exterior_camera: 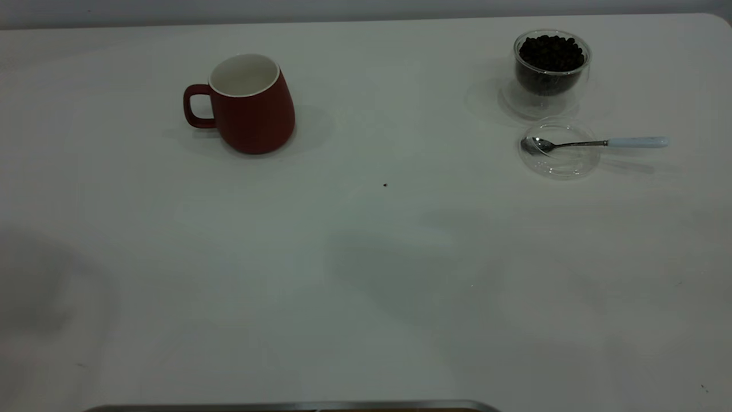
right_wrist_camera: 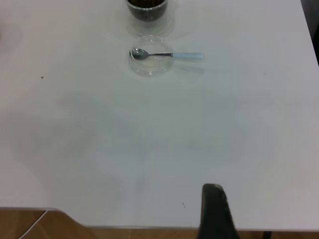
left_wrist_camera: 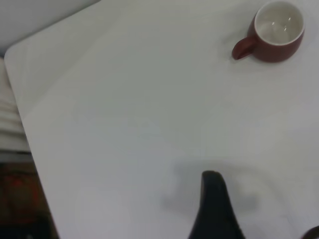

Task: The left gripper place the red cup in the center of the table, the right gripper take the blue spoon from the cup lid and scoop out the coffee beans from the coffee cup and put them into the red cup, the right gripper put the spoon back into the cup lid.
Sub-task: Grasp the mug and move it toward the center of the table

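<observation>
Exterior view, our start-of-task notes: the dark red matte mug with white interior (the red cup point(exterior_camera: 251, 106)) stands upright at upper left of the frame, loop handle pointing to frame left, well apart from everything else on the plain white table point(exterior_camera: 366, 274). At upper right sits the small clear double-walled glass coffee cup point(exterior_camera: 550, 71), filled near the rim with dark coffee beans point(exterior_camera: 551, 52). Just below it in the frame lies the shallow clear glass cup lid point(exterior_camera: 559, 150), with the blue spoon point(exterior_camera: 597, 143) resting across it: metal bowl inside the lid, pale blue handle overhanging toward frame right. Neither arm shows here. In the left wrist view we see one dark finger of the left gripper point(left_wrist_camera: 215, 209) low in the frame, far from the red cup; in the right wrist view one dark finger of the right gripper point(right_wrist_camera: 215, 211) near the table's edge, far from the lid. Both grippers are open. Nothing is grasped; no step looks done. Our worries: the mug widens toward its base, so a pinch on the body could slide; the spoon's overhanging handle could tip or skate the light lid; the glass cup stands close enough to be knocked.
</observation>
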